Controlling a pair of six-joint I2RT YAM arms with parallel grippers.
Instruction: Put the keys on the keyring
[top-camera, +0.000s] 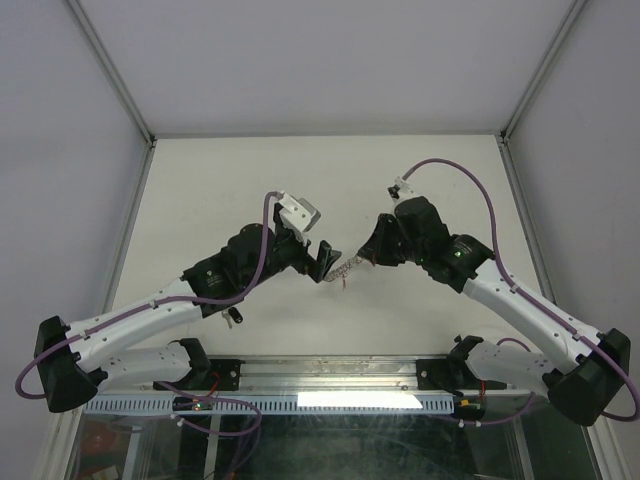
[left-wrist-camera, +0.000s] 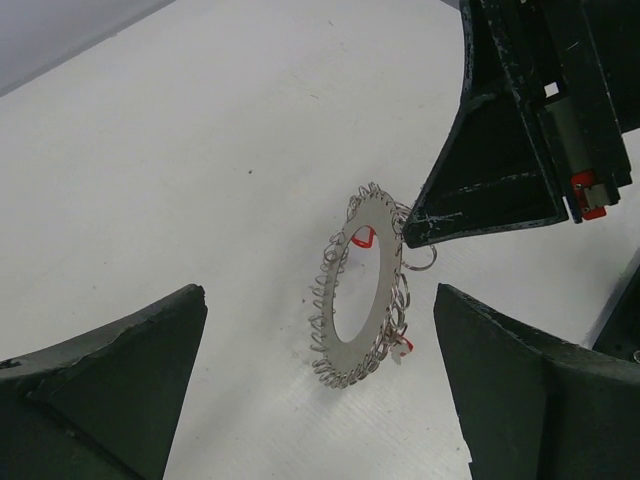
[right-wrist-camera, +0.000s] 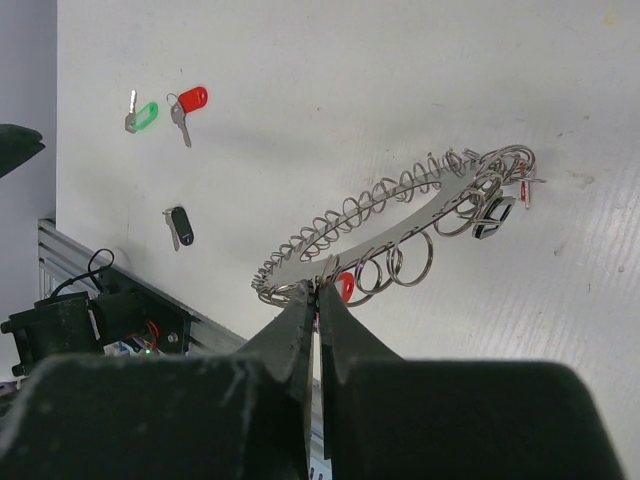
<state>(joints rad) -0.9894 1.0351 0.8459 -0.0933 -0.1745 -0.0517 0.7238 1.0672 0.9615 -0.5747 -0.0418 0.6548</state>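
Right wrist view: right jaws pinch the rim of the wide flat grey metal keyring (right-wrist-camera: 450, 185) mid-frame; left jaws spread.
Thin edge grip may slip, dropping it; colour-headed silver keys (right-wrist-camera: 185, 105) lie loose upper left.

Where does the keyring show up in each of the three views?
Top external: keyring is small, mid-table, between the left fingers and right fingers.
Left wrist: centre of the picture, upright, between the open left fingers.
Right wrist: middle, slanting up to the right.
Shared landmark: the right fingers pinching its rim, seen in all three views.
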